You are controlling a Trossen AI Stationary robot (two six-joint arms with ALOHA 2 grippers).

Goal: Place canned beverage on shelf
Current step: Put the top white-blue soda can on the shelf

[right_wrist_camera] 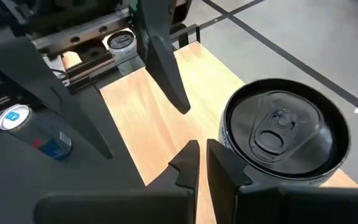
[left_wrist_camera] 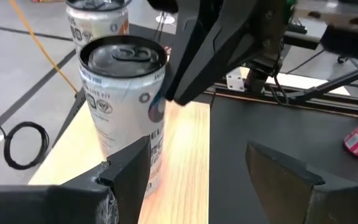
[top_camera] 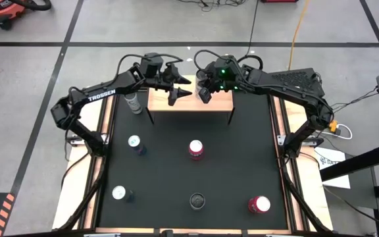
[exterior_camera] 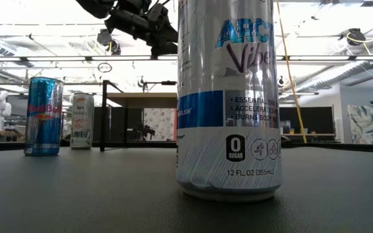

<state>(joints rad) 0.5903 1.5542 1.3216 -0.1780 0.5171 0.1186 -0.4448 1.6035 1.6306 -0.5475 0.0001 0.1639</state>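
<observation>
Can: white-and-silver aluminium beverage can (left_wrist_camera: 124, 93) stands upright on light-wood shelf (left_wrist_camera: 185, 155), apparently delivered.
Left pincer (left_wrist_camera: 210, 171): wide, empty, beside can.
Right pincer (right_wrist_camera: 201, 163): closed, empty, over shelf.

I see bright, even light from ceiling lamps. In the low view these lamps glare white and the room behind is a little soft. The shelf (left_wrist_camera: 185, 149) shines pale just beyond my left gripper (left_wrist_camera: 197, 174), whose near fingers are blurred. The can (right_wrist_camera: 283, 134) beside my right gripper (right_wrist_camera: 201, 163) reflects light softly.
</observation>
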